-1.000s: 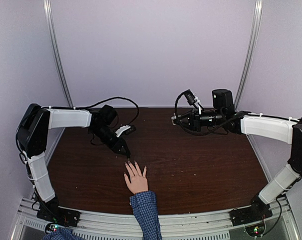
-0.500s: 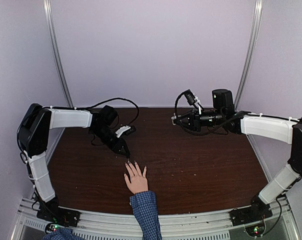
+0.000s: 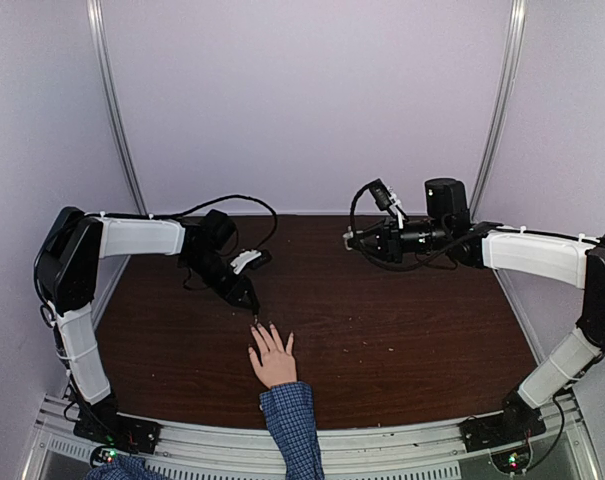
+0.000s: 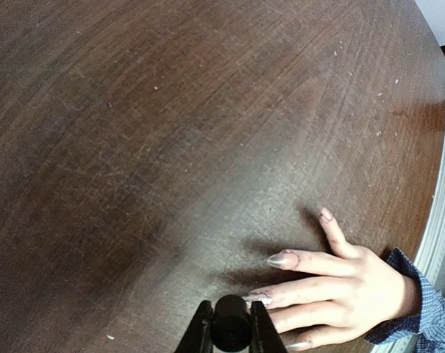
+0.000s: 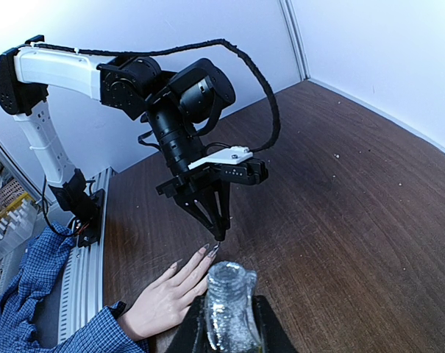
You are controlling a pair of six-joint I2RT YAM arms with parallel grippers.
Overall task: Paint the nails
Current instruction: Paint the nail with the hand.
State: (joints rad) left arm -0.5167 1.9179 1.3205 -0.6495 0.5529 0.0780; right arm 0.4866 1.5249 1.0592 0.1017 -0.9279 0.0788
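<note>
While the left claw (image 5: 215,213) is clamping a round black brush cap (image 4: 230,329), it is hovering just above the fingertips of the hand (image 3: 273,362) lying flat at the overhead view's lower middle, so painting the nails (image 4: 282,259) seems under way. Next, the tip needs lowering gently onto one long, glossy, pointed nail. Upper right, the right claw (image 5: 228,331) is gripping a clear glass bottle (image 5: 228,294) above the scratched dark wood table (image 4: 134,132).
</note>
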